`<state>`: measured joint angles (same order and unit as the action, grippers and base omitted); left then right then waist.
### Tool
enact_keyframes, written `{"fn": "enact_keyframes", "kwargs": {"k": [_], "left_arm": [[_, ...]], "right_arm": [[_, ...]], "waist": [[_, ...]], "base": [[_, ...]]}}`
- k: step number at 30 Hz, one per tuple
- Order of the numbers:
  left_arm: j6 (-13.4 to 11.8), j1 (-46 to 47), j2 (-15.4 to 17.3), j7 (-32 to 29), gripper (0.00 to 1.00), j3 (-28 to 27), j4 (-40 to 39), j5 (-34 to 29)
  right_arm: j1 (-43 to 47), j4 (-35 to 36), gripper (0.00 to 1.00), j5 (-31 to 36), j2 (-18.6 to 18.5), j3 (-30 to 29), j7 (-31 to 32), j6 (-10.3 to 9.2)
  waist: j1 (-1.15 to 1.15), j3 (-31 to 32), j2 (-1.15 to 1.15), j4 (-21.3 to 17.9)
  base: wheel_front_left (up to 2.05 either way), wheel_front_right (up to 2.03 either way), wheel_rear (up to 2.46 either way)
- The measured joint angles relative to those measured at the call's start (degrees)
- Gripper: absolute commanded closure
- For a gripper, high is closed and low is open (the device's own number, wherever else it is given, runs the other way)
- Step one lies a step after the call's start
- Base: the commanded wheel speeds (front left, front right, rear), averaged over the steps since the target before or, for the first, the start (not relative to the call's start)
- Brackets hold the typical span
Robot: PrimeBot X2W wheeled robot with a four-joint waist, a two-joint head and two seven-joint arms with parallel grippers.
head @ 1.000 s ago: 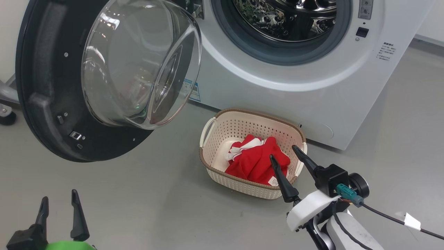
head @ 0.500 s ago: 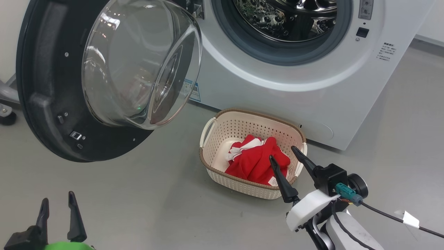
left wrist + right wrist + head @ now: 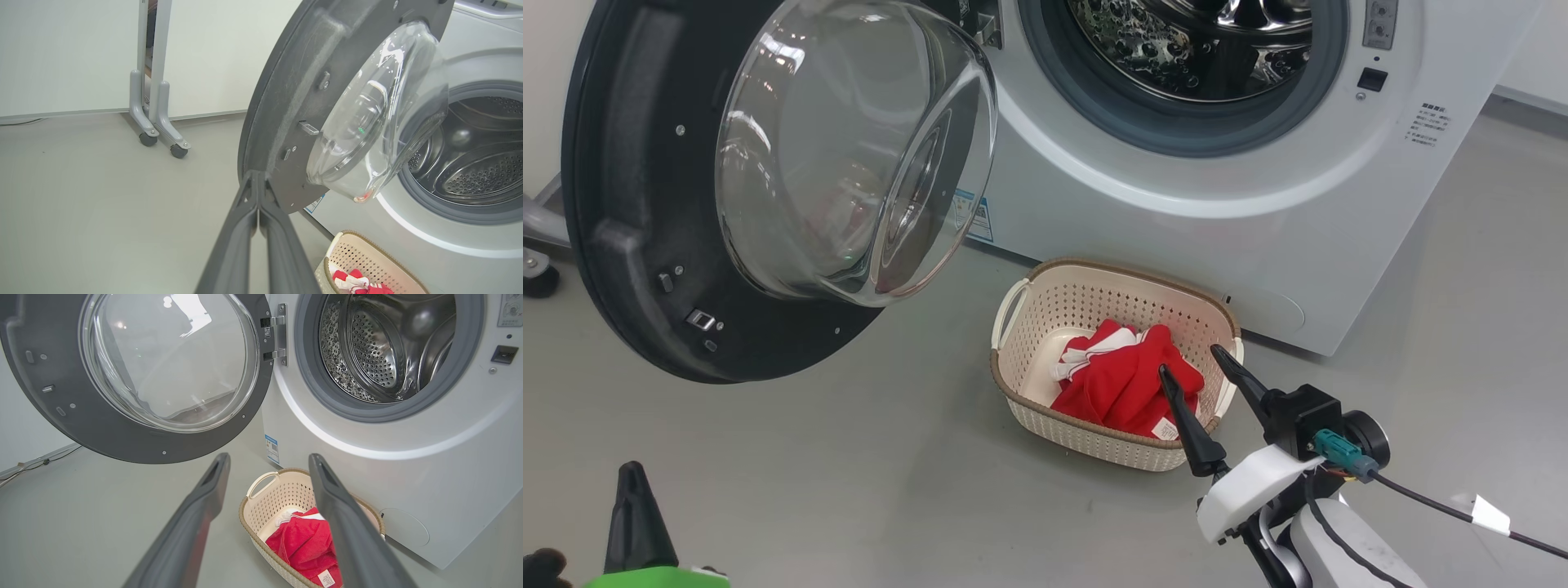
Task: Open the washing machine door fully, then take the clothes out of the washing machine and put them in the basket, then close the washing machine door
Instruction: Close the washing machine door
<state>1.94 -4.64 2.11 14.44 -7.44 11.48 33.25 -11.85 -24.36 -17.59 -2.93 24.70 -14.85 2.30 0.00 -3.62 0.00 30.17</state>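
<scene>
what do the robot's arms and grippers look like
Both grippers have two long, tapering black fingers. The right gripper sits on a black block and a white wrist shell, with a teal connector feeding a black cable that carries a white tag. The left gripper rises from a bright green cover.

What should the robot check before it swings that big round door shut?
1. Clothes lying in the basket: ok.
2. No cloth left inside the washing machine: ok where the drum shows.
3. Washing machine door swung wide open: ok.
4. Basket sits lower than the door's bottom edge: looks ok.
5. Left jaws shut for pushing: ok; touching the door: cannot tell.
6. Right jaws open and empty: ok; clear of the door's swing: cannot tell.
</scene>
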Motion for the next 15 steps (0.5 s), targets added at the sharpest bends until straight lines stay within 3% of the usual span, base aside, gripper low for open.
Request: {"fn": "enact_keyframes", "kwargs": {"k": [9, 15], "left_arm": [[3.7, 0.1, 0.0, 0.0, 1.0, -1.3, 1.6, 15.2], [4.9, 0.6, -0.1, 0.0, 1.0, -2.0, 4.0, 29.9]], "right_arm": [[0.0, -0.1, 0.0, -1.0, 0.0, 0.0, 0.0, -0.02], [0.0, -0.1, 0.0, -1.0, 0.0, -0.1, 0.0, -0.42]], "waist": [[0.0, 0.4, 0.0, -0.1], [0.0, 0.6, 0.0, -0.3]], "base": [[0.0, 0.0, 0.0], [0.0, 0.0, 0.0]]}}
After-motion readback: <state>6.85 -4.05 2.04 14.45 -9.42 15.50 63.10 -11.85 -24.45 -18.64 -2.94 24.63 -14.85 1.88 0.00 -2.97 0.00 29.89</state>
